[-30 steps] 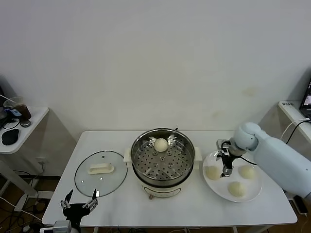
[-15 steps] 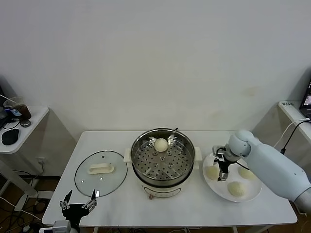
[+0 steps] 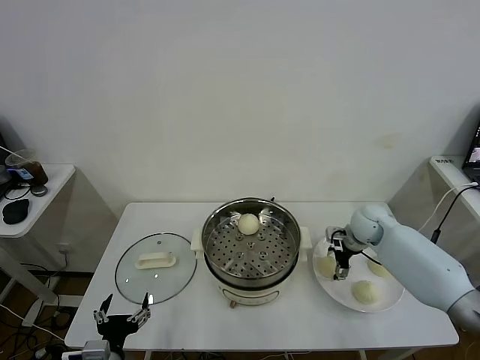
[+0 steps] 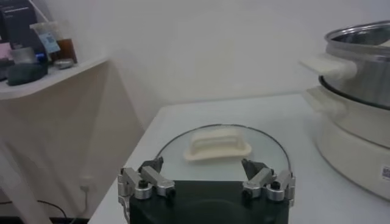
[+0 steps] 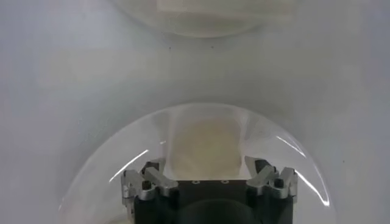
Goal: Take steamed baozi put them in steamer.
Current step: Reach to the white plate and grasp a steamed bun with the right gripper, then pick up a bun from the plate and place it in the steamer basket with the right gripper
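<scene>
The steamer [image 3: 252, 253] stands mid-table, shiny steel with a perforated tray on a cream base. One steamed baozi [image 3: 248, 223] lies at the far side of the tray. Three more sit on the white plate [image 3: 338, 295] to its right. My right gripper [image 3: 341, 268] is down over the plate's leftmost baozi [image 3: 325, 265]. In the right wrist view that baozi [image 5: 204, 142] fills the space between the spread fingers of the right gripper [image 5: 205, 163], which stands open around it. My left gripper [image 3: 121, 309] hangs open and empty at the table's front left edge.
A flat glass lid [image 3: 142, 279] with a cream oblong handle [image 3: 156, 260] lies left of the steamer, just beyond the left gripper [image 4: 206, 164]. A side shelf [image 3: 37, 196] with a cup and a dark object stands off the table's left.
The right gripper has sunk lower over the leftmost baozi. The left arm has not moved.
</scene>
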{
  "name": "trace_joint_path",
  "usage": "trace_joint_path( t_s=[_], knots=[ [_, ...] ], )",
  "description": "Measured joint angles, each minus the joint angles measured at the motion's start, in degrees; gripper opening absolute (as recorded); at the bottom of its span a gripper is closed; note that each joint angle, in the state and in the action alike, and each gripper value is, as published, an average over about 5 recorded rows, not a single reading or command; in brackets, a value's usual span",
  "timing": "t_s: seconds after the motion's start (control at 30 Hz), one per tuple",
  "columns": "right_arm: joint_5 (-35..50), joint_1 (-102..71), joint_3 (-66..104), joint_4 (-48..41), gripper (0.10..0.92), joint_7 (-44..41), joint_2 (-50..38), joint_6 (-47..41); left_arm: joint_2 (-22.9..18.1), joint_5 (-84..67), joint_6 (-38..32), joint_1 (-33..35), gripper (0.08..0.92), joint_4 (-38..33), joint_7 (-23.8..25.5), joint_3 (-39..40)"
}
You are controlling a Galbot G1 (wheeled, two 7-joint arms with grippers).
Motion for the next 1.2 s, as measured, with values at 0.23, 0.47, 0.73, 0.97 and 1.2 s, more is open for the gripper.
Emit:
trace_joint_path(
  t_s=[0.23, 0.47, 0.73, 0.97, 1.2],
  knots=[
    [0.7, 0.0, 0.4, 0.0, 0.611, 0.1, -0.1, -0.4, 0.0, 0.0, 0.0, 0.0, 0.823, 0.0, 0.0, 0.2],
    [1.5, 0.6, 0.5, 0.6, 0.461, -0.2, -1.0, -1.0, -0.1, 0.1, 0.0, 0.1, 0.823, -0.1, -0.1, 0.6],
    [5.3, 5.6, -2.9, 3.7, 0.458, -2.1, -4.5, -2.9, 0.0, 0.7, -0.1, -0.5, 0.823, -0.3, -0.4, 1.2],
    [13.1, 17.7, -12.2, 8.4, 0.458, -4.5, -7.1, -6.0, 0.7, 1.0, -0.1, -0.9, 0.823, -0.6, -0.7, 1.9],
    [23.2, 33.0, -24.0, 12.4, 0.458, -6.2, -5.5, -9.7, 1.2, 0.3, 0.0, -1.4, 0.823, -0.8, -0.8, 2.7]
  ],
)
